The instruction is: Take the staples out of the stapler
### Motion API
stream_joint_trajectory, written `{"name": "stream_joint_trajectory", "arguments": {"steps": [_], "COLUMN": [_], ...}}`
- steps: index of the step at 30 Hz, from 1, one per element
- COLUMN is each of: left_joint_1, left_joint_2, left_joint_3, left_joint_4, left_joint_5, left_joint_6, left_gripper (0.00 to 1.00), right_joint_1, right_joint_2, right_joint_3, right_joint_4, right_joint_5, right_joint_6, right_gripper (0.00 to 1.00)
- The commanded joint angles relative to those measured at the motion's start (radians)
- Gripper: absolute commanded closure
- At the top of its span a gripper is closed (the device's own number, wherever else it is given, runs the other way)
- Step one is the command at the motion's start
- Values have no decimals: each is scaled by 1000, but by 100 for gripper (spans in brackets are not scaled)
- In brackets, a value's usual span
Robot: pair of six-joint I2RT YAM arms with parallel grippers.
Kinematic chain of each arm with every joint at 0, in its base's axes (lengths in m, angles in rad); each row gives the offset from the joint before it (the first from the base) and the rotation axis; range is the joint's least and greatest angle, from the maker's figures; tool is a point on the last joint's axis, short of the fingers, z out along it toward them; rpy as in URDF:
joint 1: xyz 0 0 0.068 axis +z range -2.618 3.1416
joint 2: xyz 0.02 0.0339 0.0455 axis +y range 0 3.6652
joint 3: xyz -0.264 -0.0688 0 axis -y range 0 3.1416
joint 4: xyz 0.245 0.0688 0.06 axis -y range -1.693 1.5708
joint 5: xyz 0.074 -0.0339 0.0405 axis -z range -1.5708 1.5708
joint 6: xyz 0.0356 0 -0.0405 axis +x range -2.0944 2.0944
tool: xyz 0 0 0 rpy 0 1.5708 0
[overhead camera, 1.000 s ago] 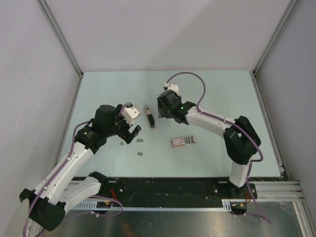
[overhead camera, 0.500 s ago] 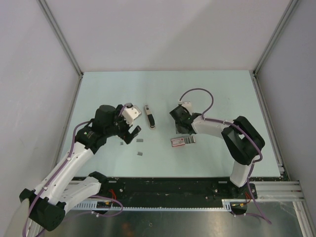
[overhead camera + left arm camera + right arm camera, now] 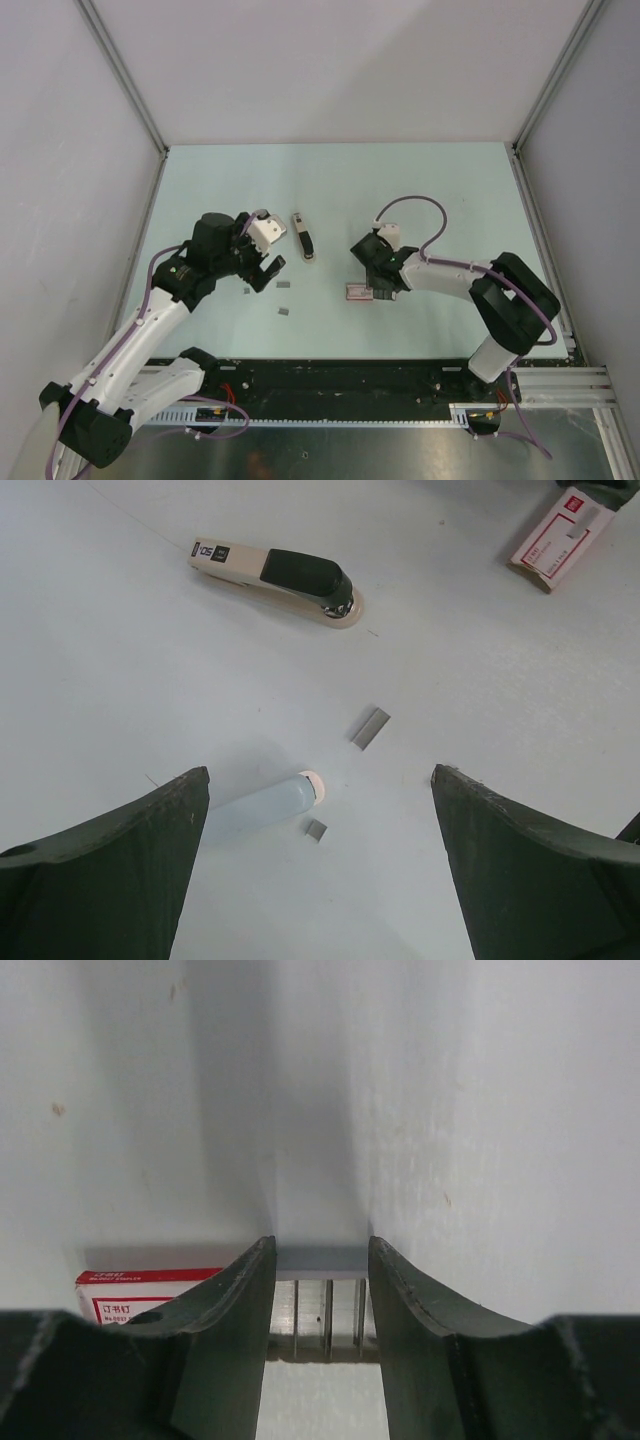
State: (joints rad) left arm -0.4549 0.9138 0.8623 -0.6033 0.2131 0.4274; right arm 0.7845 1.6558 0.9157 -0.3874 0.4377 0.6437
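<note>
Stapler [image 3: 303, 236] lay on the surface [image 3: 440, 190] between the 2 arms, untouched: judged light, rigid, slick; best pinched across its narrow sides. Loose staples [image 3: 283, 284] lay near. Left gripper [image 3: 320, 773] jaws released; right gripper [image 3: 320, 1250] jaws straddled a staple strip at the red-and-white box's right end, grip undeterminable.

The left arm [image 3: 150, 320] rises from its base and bends inward at the elbow, its left gripper [image 3: 266, 274] tilted downward, fingers [image 3: 110, 870] spread wide. The right arm [image 3: 450, 272] stretches low toward the middle, its right gripper [image 3: 382, 290] pointing steeply down, its fingers [image 3: 225, 1340] a narrow gap apart
</note>
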Motion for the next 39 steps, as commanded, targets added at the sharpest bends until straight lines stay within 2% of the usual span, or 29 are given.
{"name": "stream_joint_trajectory", "arguments": {"steps": [1,11,19,26,39], "left_joint_1": [6,7,6,-47,-68], "left_joint_2": [-12,86,290,506,688], "left_joint_3": [-2,-7,17,73,132], "left_joint_4": [-1,1,36,39,48], "left_joint_5": [10,28,28,3,1], "left_joint_6": [18,76,192,306,368], "left_gripper": [3,6,5,5,10], "right_joint_1": [38,37,7,-6,-53], "right_joint_2": [-82,-156,-257,-344,-405], "right_joint_3": [-31,-41,-36,-35,-35], "right_joint_4": [-66,-85,-6,82,145], "right_joint_5": [34,43,70,30,-74], "right_joint_6": [98,139,105,51,0], "right_gripper": [54,52,48,46,46]}}
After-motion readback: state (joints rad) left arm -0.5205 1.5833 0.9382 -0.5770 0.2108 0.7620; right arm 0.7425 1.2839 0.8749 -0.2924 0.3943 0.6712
